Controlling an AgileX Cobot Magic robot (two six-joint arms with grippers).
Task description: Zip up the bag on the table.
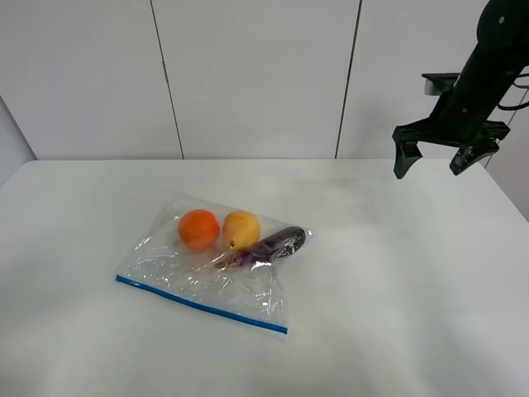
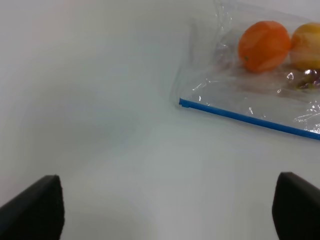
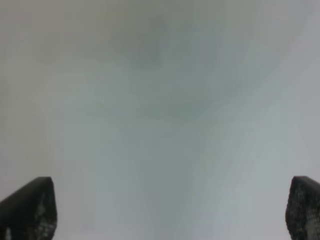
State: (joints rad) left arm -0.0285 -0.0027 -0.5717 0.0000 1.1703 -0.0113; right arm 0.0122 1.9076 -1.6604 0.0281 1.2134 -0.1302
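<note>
Exterior high view: the table (image 1: 430, 273) runs white and bare across nearly the whole width, its far edge against a paneled wall (image 1: 256, 74). The bag (image 1: 211, 265) lies flat left of center, nearer the far edge than the front one, well clear of every edge, with wide bare tabletop to its right and a narrower bare strip to its left. Its long axis runs at a slant, from the left edge side toward the front right. The blue zipper strip (image 1: 201, 304) forms the bag's front border, facing the front edge, its right end nearer the front than its left. Inside, packed toward the closed far side: an orange fruit (image 1: 198, 229), a yellow fruit (image 1: 240, 229) touching it, and a dark purple item (image 1: 277, 245) just right of those. The right gripper (image 1: 436, 157) hangs above the far right corner, well apart from the bag, fingers spread wide, nothing between them. The left arm does not show here. Left wrist view: the left gripper (image 2: 167, 210) shows two dark fingertips (image 2: 35, 207) spread far apart over bare tabletop, holding nothing; the zipper strip's end corner and the orange fruit sit ahead and to one side, not touching it. Right wrist view: soft and blurred, probably only bare tabletop; two fingertips (image 3: 30, 207) stand wide apart, empty.
</note>
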